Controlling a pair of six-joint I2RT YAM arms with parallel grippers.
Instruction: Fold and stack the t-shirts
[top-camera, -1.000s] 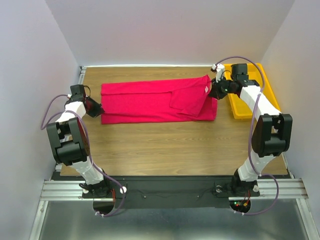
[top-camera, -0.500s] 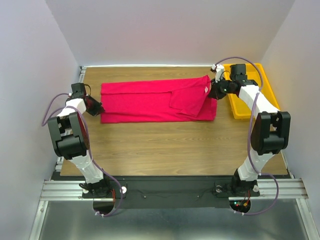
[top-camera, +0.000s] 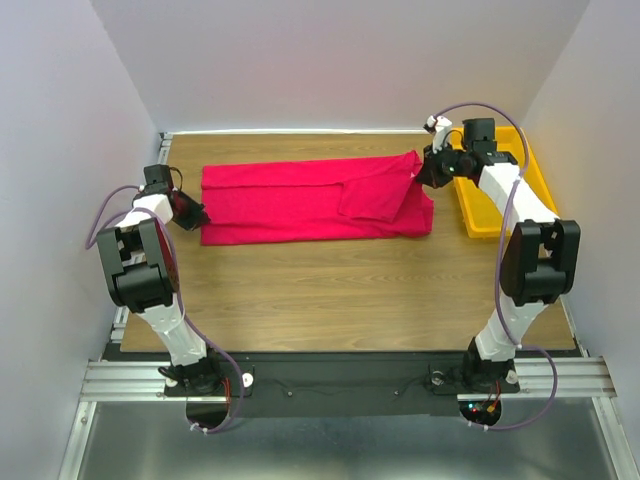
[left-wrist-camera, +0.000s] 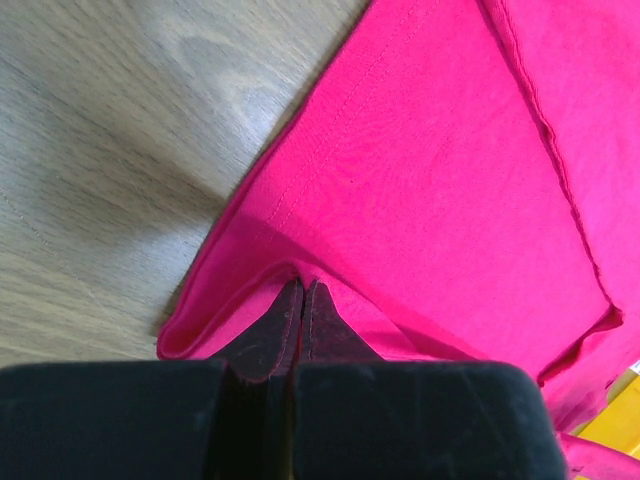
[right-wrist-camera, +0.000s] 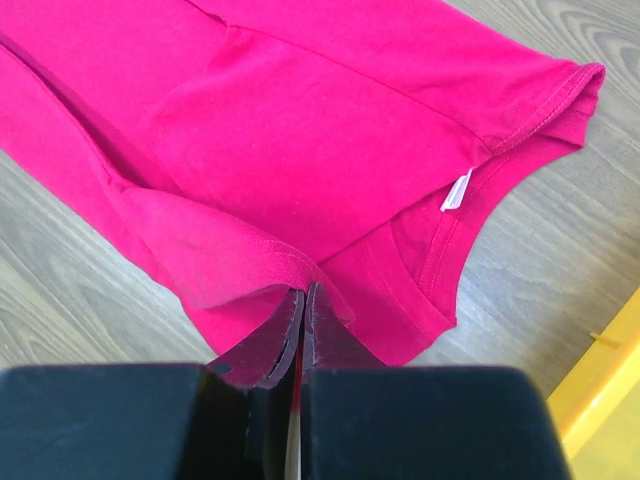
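Note:
A crimson-pink t-shirt (top-camera: 310, 200) lies stretched lengthwise across the far half of the wooden table, folded into a long band. My left gripper (top-camera: 198, 218) is shut on the shirt's hem edge (left-wrist-camera: 300, 285) at its left end. My right gripper (top-camera: 424, 168) is shut on the fabric (right-wrist-camera: 300, 285) at the shirt's right end, beside the neckline, lifting that corner slightly. The small white neck label (right-wrist-camera: 456, 190) shows in the right wrist view, just beyond the pinched fold.
A yellow plastic tray (top-camera: 500, 180) sits at the far right of the table, right of the shirt; its corner (right-wrist-camera: 600, 390) shows in the right wrist view. White walls enclose the table on three sides. Bare wood (top-camera: 340, 290) lies in front of the shirt.
The right gripper has moved slightly back and up with the shirt's right corner, pulling the fabric tauter. The left gripper has stayed almost in place, still holding the hem.

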